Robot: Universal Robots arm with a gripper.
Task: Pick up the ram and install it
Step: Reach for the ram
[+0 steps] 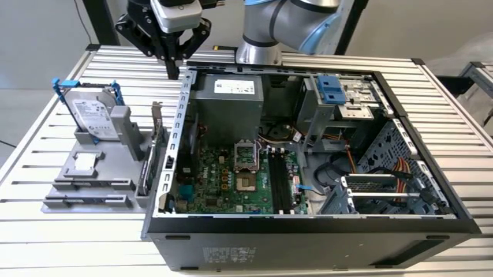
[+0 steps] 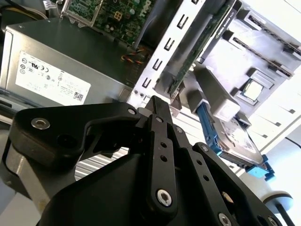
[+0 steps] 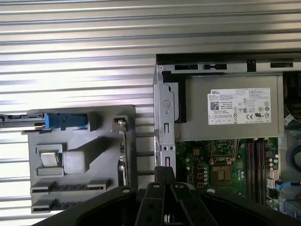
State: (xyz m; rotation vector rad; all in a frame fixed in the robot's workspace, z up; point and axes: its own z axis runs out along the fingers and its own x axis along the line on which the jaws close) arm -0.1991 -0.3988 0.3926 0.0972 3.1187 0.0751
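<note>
Work surface: a table (image 1: 54,242) of ribbed aluminium slats, flat and level. In the first wrist view the slats (image 3: 94,37) carry bright bands of glare. Lighting is even and shadows are soft. Behind the table are a plain pale wall (image 1: 38,29) and a dark upright post (image 1: 99,20). Grey floor (image 1: 19,109) shows past the table's edge at the exterior view's left. A second metal frame (image 1: 476,78) stands at the exterior view's right, apart from the table.

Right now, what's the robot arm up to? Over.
Gripper shut, empty, over computer case rim. Ram upright in grey holder, untouched. Hard drive stands beside it.
</note>
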